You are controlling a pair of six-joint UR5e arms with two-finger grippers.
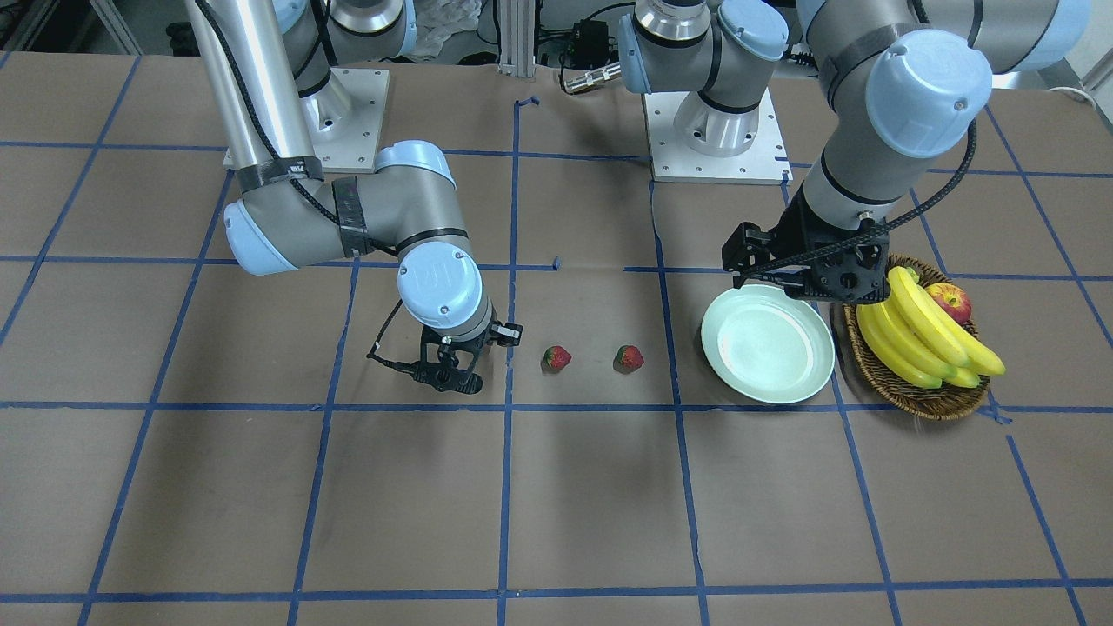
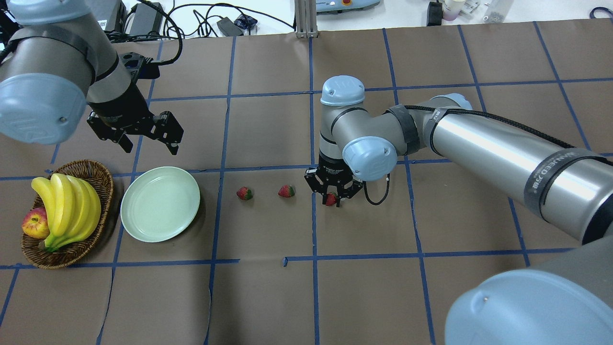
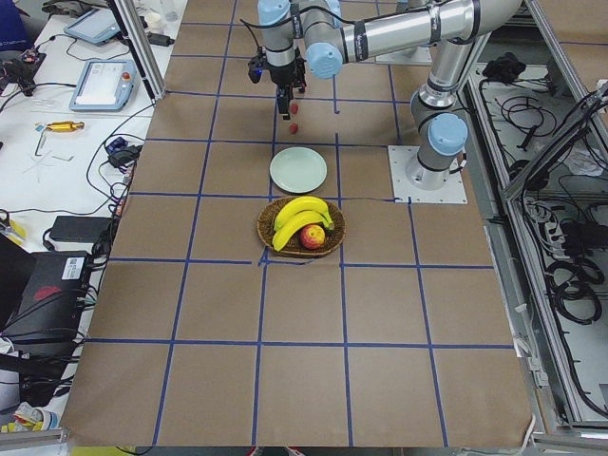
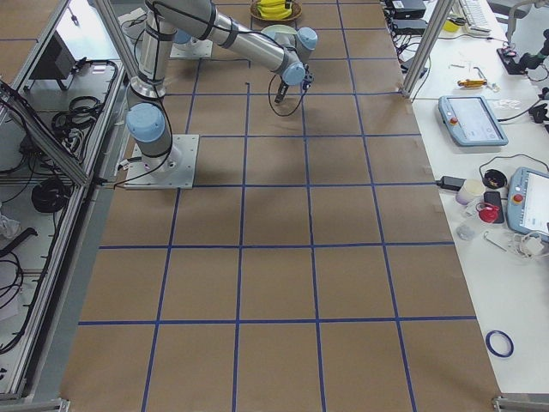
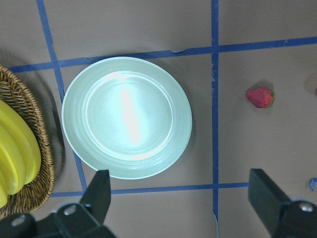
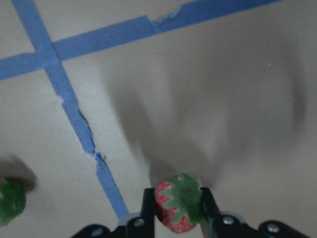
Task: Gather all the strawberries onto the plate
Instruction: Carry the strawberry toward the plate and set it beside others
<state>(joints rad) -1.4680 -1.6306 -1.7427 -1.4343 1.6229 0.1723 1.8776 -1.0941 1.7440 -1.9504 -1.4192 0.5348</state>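
The fingers of the right gripper clamp one strawberry at the middle of the surface. Two more strawberries lie between it and the plate near the left edge. The left gripper hangs beyond the plate, fingers wide.

This is a robotics lab. The bench beneath the right end effector is papered brown and marked with a blue tape grid. Behind that end effector, the arms' bases are bolted to white plates. Well away from the left end effector, past the bench edge, side tables carry teach pendants. Cables trail beside aluminium framing.
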